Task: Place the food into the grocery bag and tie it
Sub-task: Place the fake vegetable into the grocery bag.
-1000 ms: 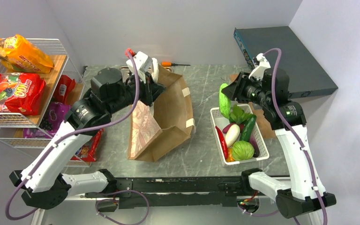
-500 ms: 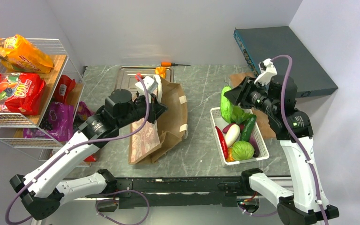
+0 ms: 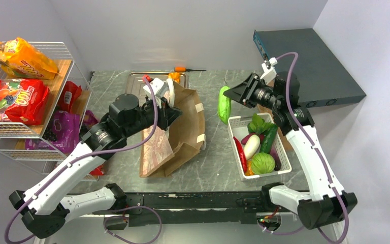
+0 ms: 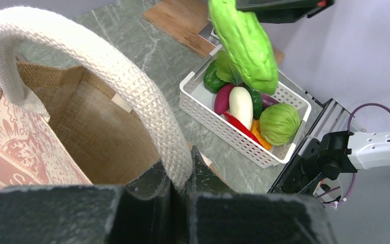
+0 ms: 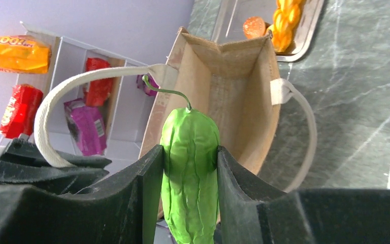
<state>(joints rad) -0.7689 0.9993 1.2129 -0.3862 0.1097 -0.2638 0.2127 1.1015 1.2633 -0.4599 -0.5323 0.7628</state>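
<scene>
From above, the bag is being held upright in the middle of the table, gripped at its top by the left gripper. A green vegetable is being carried in the air by the right gripper, between the bag and the white basket. An orange packet and a red packet are being stored on the wire rack at the left.

In the left wrist view, a white woven handle is being pinched between the fingers, which are nearly together around it. The bag's mouth is being held open below the handle, and nothing can be seen in the part of the inside that shows. The vegetable is being held beside the basket, and a red chili is lying in the basket among other produce.

In the right wrist view, the vegetable is being clamped at its middle between the two fingers, parted only as wide as it is, with its stem pointing at the open bag. A braided piece is lying on the metal tray beyond the bag.
</scene>
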